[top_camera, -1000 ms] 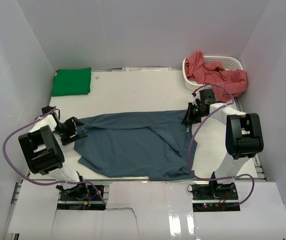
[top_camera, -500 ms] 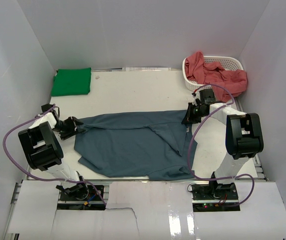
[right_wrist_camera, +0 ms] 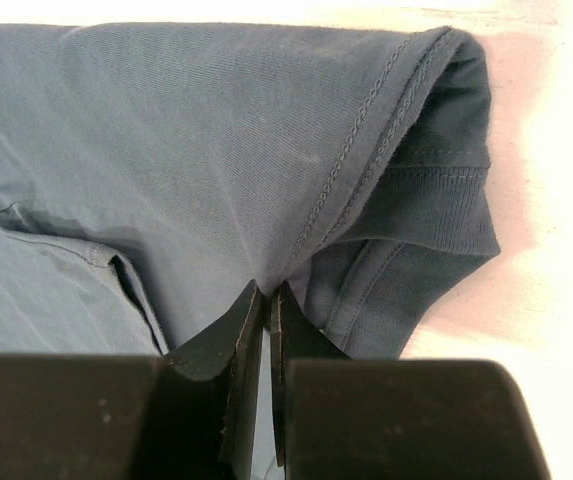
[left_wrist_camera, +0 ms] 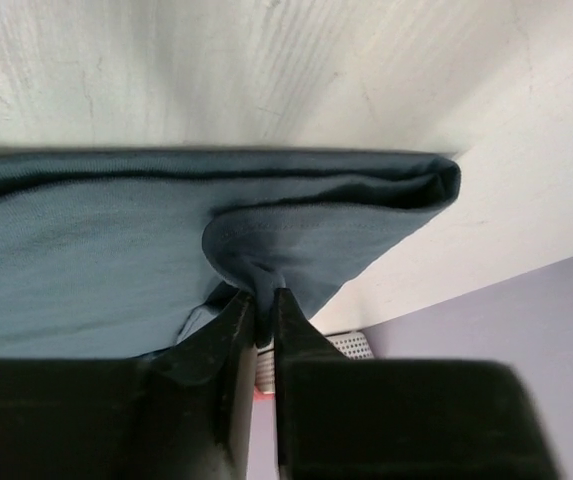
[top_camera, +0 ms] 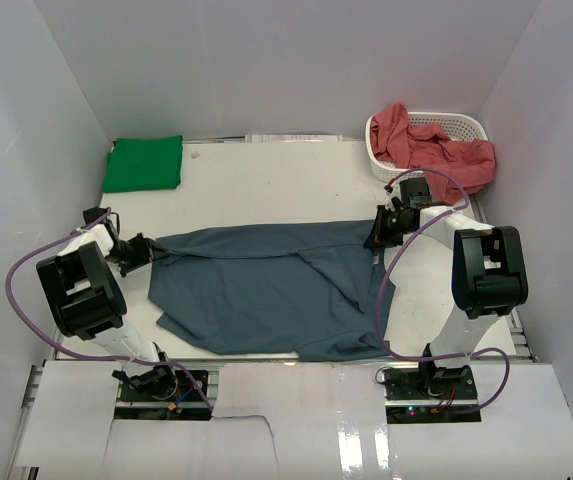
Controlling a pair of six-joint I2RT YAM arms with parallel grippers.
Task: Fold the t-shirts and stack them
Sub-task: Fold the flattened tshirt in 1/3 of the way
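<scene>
Left wrist: left fingers (left_wrist_camera: 224, 345) pinch blue t-shirt (left_wrist_camera: 106, 250).

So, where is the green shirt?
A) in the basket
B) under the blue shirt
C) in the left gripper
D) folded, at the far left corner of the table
D: the green shirt lies folded in the far left corner, apart from the blue shirt and the basket.

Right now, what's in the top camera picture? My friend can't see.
A blue t-shirt lies spread on the table, the left gripper pinching its left end, the right gripper its right. A green shirt lies back left; red shirts spill from a basket.
</scene>
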